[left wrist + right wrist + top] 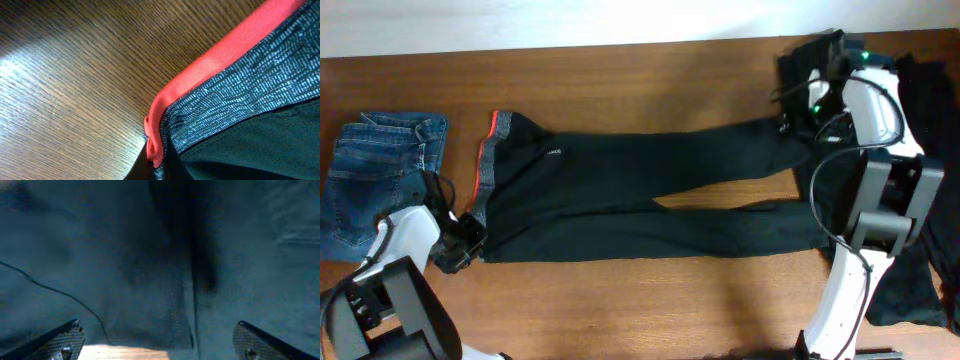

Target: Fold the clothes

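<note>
Wooden table, brown grain, nothing fancy. Black trousers were spread flat across most of it, long axis running left to right. The waistband with its red-orange lining pointed to the left end, and both legs trailed off to the right with a thin wedge of table showing between them.

Left gripper was pinched shut on the near corner of that waistband; its wrist view showed the red edge bunched up. Right gripper had its fingers spread wide with nothing between them, hovering over dark cloth around the far leg's cuff end.

My read on handling: light, floppy, thin fabric with zero stiffness, so it'd sag from any single pinch and probably drag on the wood rather than slide clean. Nothing fragile about it. Best grabs, I'd guess, were the waistband corners (thicker, doubled) and the cuffs at the other end, so the length could come over on itself.

Blue jeans lay just left of the waistband, not touching as far as I could tell. A second dark heap sat at the right edge.
</note>
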`<move>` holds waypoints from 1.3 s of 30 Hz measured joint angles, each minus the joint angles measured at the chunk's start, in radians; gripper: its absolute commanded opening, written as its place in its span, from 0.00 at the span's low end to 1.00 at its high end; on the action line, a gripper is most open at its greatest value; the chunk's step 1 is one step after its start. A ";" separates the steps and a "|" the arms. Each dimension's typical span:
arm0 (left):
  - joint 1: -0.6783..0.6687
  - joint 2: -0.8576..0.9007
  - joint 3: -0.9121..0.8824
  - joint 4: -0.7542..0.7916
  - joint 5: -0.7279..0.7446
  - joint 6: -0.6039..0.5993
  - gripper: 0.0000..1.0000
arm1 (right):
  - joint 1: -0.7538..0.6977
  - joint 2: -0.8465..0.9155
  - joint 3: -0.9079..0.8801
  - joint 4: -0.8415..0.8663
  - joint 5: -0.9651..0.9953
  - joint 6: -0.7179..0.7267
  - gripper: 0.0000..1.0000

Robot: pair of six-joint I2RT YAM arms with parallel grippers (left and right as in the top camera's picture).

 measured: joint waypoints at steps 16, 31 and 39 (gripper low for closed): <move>0.000 0.000 0.000 0.002 -0.005 -0.001 0.01 | 0.000 0.012 -0.068 0.075 -0.011 0.003 0.24; 0.000 0.000 0.000 0.002 -0.005 -0.001 0.02 | -0.001 0.012 0.037 0.153 0.010 0.032 0.04; 0.000 0.000 0.000 0.003 -0.005 -0.001 0.01 | -0.003 0.012 0.096 0.206 0.046 0.066 0.66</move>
